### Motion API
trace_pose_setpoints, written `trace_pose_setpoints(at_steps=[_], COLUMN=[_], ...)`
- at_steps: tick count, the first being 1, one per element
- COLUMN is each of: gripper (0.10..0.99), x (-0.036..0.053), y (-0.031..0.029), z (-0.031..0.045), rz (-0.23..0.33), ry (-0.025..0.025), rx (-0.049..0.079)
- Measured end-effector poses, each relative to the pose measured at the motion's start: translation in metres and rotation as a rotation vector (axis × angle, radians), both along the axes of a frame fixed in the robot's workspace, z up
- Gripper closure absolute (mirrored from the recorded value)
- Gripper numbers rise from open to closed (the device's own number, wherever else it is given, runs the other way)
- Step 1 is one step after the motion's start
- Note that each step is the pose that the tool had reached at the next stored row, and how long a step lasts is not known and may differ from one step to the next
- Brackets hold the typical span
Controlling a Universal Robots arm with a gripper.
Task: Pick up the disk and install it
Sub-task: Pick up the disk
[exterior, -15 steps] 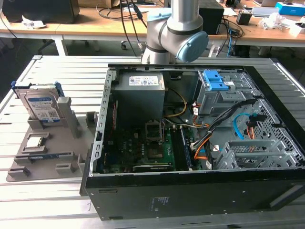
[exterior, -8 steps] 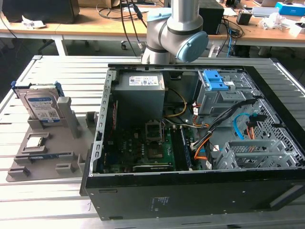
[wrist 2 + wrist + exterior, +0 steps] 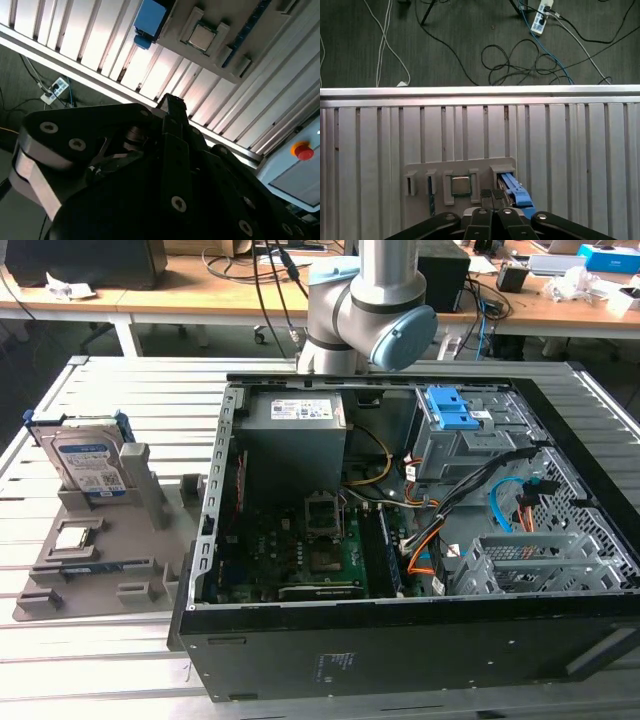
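The disk (image 3: 88, 462), silver-grey with a white-and-blue label and a blue frame, stands upright in the grey fixture (image 3: 140, 540) at the exterior view's left. The gripper (image 3: 492, 193) is closed and empty.

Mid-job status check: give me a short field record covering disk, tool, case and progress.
disk: standing on edge in a slot of the grey fixture tray, on the exterior view's left, outside the case
tool: nearest the disk's blue carrier in the first wrist view
computer case: open, to the exterior view's right of the tray
drive cage: grey, with blue latch on top
progress: disk not yet picked up
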State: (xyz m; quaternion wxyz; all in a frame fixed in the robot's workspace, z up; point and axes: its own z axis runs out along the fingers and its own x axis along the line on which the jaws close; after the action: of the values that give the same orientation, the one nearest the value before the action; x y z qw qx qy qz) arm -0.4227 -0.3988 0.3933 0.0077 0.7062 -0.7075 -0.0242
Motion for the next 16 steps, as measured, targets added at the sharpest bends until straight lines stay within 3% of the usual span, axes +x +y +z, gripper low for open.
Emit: trace_pose_setpoints(at_steps=[16], gripper=[0.980], x=[0.0000], y=[0.0000], z=[0.0000], rz=[0.214], ry=[0.0000], rx=[0.000])
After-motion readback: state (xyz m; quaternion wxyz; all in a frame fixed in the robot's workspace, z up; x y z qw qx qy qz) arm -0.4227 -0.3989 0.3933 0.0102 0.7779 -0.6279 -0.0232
